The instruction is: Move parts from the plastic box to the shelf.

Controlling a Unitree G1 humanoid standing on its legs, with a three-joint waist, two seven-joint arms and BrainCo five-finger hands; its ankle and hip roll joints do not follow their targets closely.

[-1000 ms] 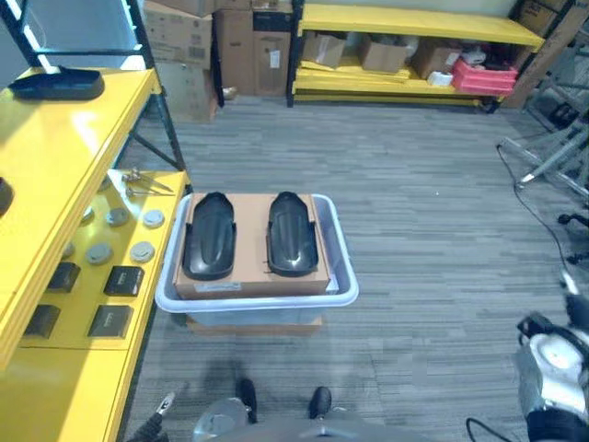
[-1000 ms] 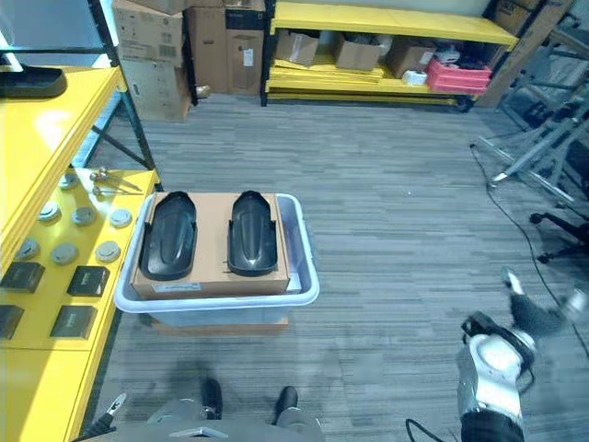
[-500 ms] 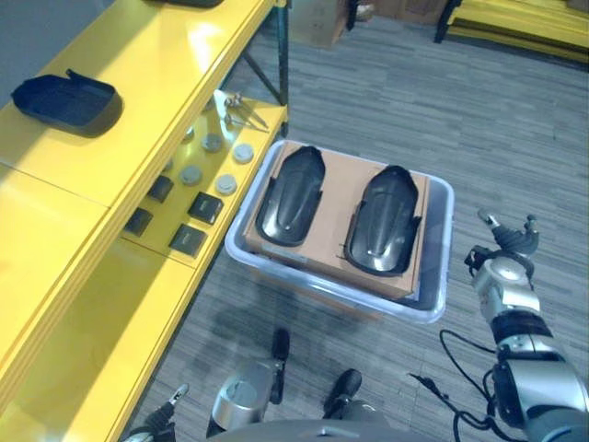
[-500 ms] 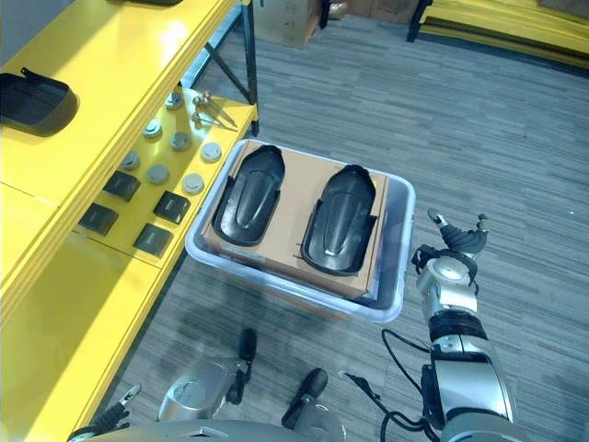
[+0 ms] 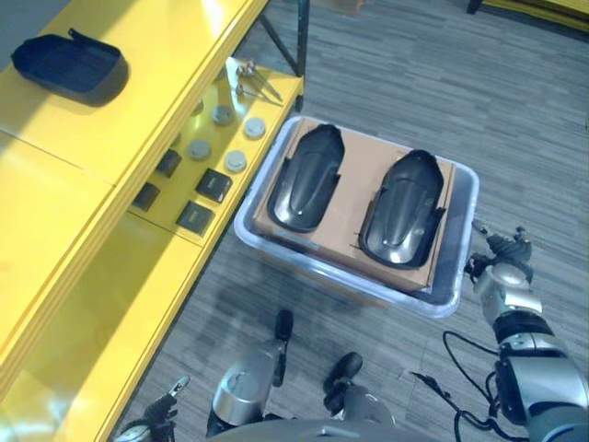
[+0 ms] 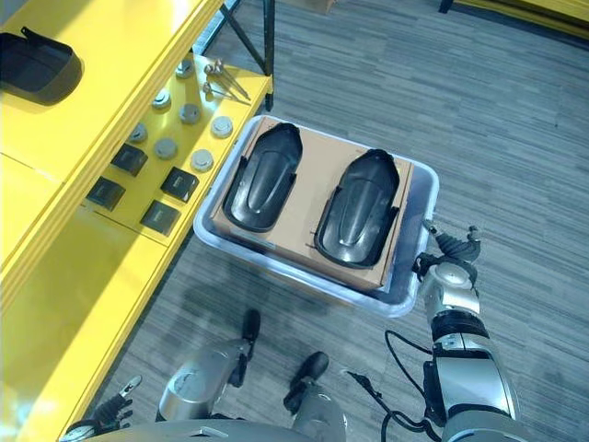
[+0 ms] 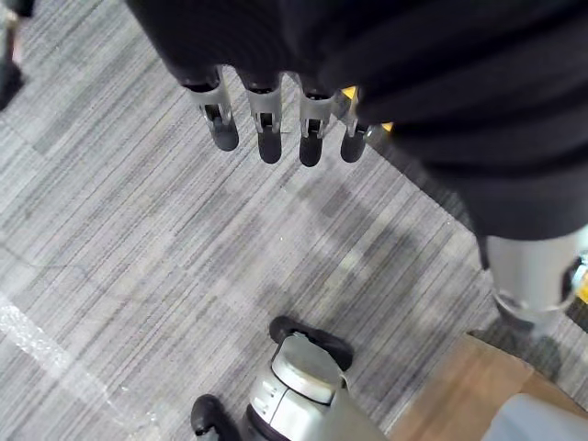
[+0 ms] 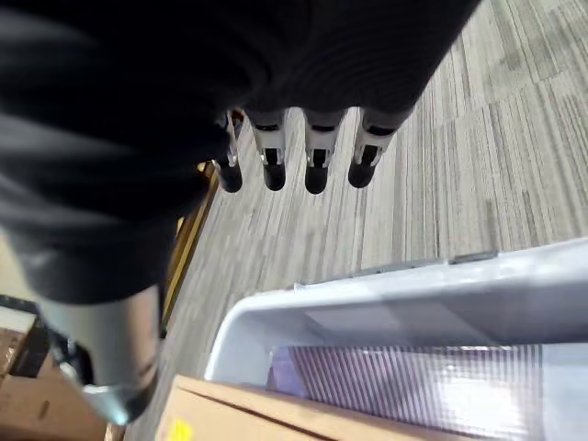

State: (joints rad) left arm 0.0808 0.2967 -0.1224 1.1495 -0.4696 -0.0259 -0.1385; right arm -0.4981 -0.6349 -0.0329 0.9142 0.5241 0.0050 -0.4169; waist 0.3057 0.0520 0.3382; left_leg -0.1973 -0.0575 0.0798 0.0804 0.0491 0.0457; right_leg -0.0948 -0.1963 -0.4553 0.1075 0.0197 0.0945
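Note:
A clear plastic box (image 5: 260,189) stands on a cardboard box beside the yellow shelf (image 5: 138,129). Inside it another cardboard box (image 5: 348,198) carries two black moulded parts, one on the left (image 5: 311,177) and one on the right (image 5: 405,207). Another black part (image 5: 69,66) lies on the shelf's upper board. My right hand (image 6: 448,269) hovers just off the box's near right corner, its fingers (image 8: 317,156) straight and holding nothing, above the box rim (image 8: 367,285). My left hand (image 6: 106,414) hangs low at the lower left, its fingers (image 7: 266,129) relaxed over the floor.
The shelf's lower board holds several grey round discs (image 5: 225,138), black square blocks (image 5: 204,203) and a metal tool (image 5: 253,85). Grey carpet floor (image 5: 515,110) spreads to the right of the box.
The camera has swung toward the shelf and looks down more steeply. My right hand came down from the right to the box's near right corner. The parts have not moved.

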